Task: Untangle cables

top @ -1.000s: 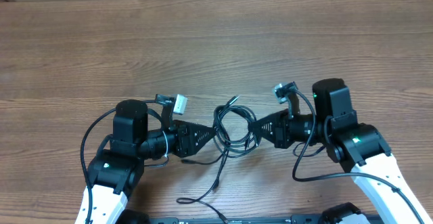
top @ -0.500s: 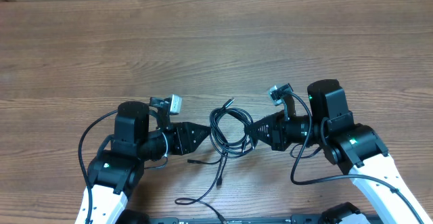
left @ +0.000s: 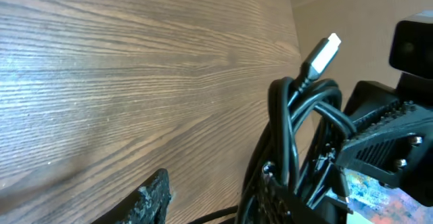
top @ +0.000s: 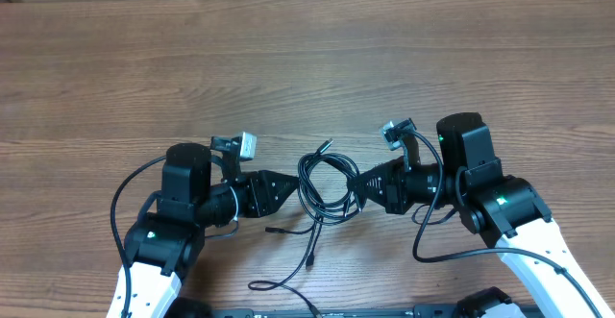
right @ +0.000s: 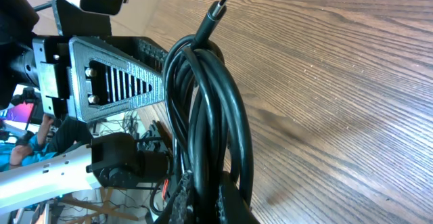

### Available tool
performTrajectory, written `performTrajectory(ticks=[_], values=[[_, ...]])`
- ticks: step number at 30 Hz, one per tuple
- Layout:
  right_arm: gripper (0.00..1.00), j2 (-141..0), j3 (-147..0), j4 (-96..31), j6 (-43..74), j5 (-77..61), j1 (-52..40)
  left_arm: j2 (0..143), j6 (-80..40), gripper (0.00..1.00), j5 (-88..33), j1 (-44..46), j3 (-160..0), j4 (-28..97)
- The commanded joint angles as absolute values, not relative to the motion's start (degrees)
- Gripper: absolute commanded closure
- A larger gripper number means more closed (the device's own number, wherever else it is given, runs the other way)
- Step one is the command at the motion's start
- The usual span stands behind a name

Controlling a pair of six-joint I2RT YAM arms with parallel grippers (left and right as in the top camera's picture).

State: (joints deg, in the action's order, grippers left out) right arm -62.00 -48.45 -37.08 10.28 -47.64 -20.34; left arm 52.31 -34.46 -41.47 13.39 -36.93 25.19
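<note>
A coiled bunch of thin black cables (top: 309, 176) hangs between my two grippers at the table's near middle. My right gripper (top: 357, 185) is shut on the bunch from the right, and the cords (right: 226, 116) run up out of its jaws to a black plug (right: 215, 13). My left gripper (top: 288, 191) stands just left of the coil. Its jaws are open with bare wood between them. One finger (left: 150, 195) is apart from the cords, while the other finger (left: 274, 193) lies against the bunch (left: 298, 126), which ends in a silver plug (left: 325, 51). Loose ends (top: 312, 246) trail toward the front edge.
The wooden table (top: 307, 59) stretches away behind the arms. Both arm bodies (top: 183, 203) (top: 480, 179) crowd the front edge, each with its own thicker black wire. A thin cord (top: 279, 281) lies near the front edge between the arm bases.
Both grippers and the coil have shifted a little to the left. The left gripper's tip has drawn back from the coil. The right arm has held still for the last half second.
</note>
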Motion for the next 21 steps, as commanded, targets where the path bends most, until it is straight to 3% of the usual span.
performTrajectory(ticks=[1, 21], values=[[0.96, -61.41, -49.93, -36.49, 10.15, -49.10, -20.69, 52.49, -34.98, 0.57, -43.11, 13.39, -38.00, 24.36], [0.96, -61.41, -49.93, -36.53, 10.15, -49.10, -20.69, 57.52, -39.46, 0.55, -36.45, 21.19, -38.00, 18.79]])
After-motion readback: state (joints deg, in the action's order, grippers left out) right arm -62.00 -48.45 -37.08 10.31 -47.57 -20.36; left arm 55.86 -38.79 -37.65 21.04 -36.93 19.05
